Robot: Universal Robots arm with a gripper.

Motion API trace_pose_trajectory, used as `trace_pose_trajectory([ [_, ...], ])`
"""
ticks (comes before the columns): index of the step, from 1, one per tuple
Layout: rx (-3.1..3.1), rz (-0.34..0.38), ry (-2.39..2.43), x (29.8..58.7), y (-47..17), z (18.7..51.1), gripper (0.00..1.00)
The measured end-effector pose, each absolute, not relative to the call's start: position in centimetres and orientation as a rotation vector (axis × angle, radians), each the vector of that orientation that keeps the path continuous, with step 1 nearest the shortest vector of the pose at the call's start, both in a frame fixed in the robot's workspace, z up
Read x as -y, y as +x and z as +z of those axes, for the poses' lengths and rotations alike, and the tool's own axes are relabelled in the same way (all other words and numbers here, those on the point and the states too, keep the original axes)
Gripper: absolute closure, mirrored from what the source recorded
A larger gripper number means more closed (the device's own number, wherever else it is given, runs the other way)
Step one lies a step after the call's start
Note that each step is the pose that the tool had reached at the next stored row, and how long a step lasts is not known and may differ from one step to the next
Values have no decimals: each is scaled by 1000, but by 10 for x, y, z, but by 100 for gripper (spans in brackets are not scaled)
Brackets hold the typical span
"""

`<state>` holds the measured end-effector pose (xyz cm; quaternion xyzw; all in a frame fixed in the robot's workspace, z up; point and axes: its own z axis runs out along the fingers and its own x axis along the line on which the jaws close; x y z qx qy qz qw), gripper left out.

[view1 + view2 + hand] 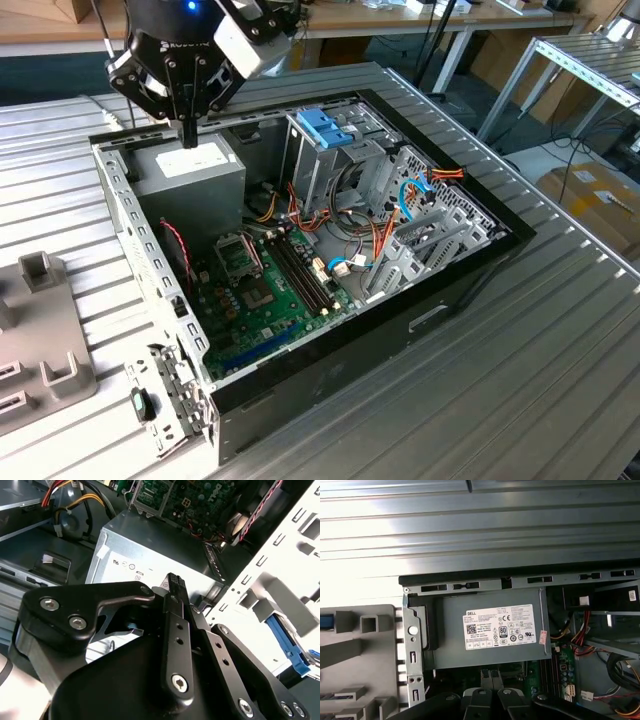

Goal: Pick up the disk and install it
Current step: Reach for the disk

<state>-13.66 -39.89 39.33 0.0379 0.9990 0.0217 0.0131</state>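
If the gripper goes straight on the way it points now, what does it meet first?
Most likely the power supply, near its white label; the gripper hangs above it, though depth is uncertain.

Setting: a robotics laboratory or technical workshop.

Indicators, exterior view:
- A ribbed metal bench (560, 330) carries an opened desktop computer case (400, 345) with its motherboard (262, 292) exposed.
- A robot arm (170, 40) with a claw (188, 135) is positioned above the case.
- Wood-topped work tables (400, 22) stand behind.
- An aluminium frame rack (590, 65) and cardboard boxes (595, 200) stand nearby.
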Motion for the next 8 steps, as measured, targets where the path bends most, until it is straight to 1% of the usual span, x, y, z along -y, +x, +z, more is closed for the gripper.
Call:
trace_pose_trajectory([
  [8,-3112,68,118,399,-143,393,89],
])
